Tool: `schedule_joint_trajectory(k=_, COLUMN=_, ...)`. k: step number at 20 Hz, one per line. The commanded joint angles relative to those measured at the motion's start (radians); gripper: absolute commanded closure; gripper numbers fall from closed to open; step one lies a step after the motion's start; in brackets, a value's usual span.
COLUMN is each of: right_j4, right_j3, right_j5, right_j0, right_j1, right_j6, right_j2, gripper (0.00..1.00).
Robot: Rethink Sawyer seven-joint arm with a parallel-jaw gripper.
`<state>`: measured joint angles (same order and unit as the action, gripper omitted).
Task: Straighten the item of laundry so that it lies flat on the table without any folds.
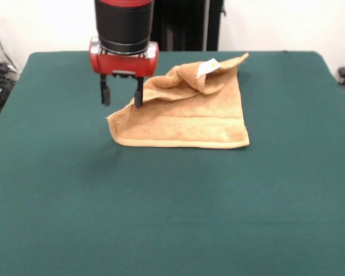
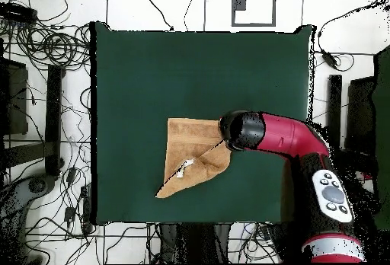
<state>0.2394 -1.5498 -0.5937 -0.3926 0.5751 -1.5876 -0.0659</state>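
Observation:
The orange-tan towel (image 1: 190, 122) lies on the green table (image 1: 161, 218), right of the middle towards the far side. Its near part lies flat. Its far part is folded over and bunched, with the white tag (image 1: 207, 67) on top. My gripper (image 1: 122, 96) hangs just above the towel's left corner, open, with one finger (image 1: 138, 98) at the towel's lifted left edge and the other over bare cloth. In the overhead view the towel (image 2: 190, 151) shows a fold running to a point at the lower left, and the arm's wrist (image 2: 242, 130) hides the gripper.
The green table (image 2: 152, 71) extends widely round the towel on all sides but the far one. Cables and stands (image 2: 46, 49) lie on the floor beyond the table's edges. The arm's body (image 2: 327, 193) reaches in from the bottom right of the overhead view.

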Motion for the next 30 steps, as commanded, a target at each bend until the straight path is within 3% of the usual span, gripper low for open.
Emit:
schedule_joint_trajectory(k=1, right_j4=-0.1, right_j3=-0.143, right_j5=0.026, right_j0=-0.05, right_j1=-0.045, right_j6=-0.013, right_j2=-0.256, gripper=0.0)
schedule_joint_trajectory(k=11, right_j4=-0.189, right_j3=-0.172, right_j5=-0.078, right_j0=-0.086, right_j1=-0.084, right_j6=-0.047, right_j2=-0.327, gripper=0.0)
schedule_joint_trajectory(k=17, right_j4=-0.203, right_j3=-0.13, right_j5=-0.192, right_j0=-0.064, right_j1=-0.105, right_j6=-0.052, right_j2=-0.301, gripper=0.0)
schedule_joint_trajectory(k=24, right_j4=-0.178, right_j3=-0.034, right_j5=-0.418, right_j0=0.002, right_j1=-0.15, right_j6=-0.101, right_j2=-0.211, gripper=0.0)
schedule_joint_trajectory(k=30, right_j4=-0.179, right_j3=-0.037, right_j5=-0.485, right_j0=0.006, right_j1=-0.181, right_j6=-0.124, right_j2=-0.192, gripper=0.0)
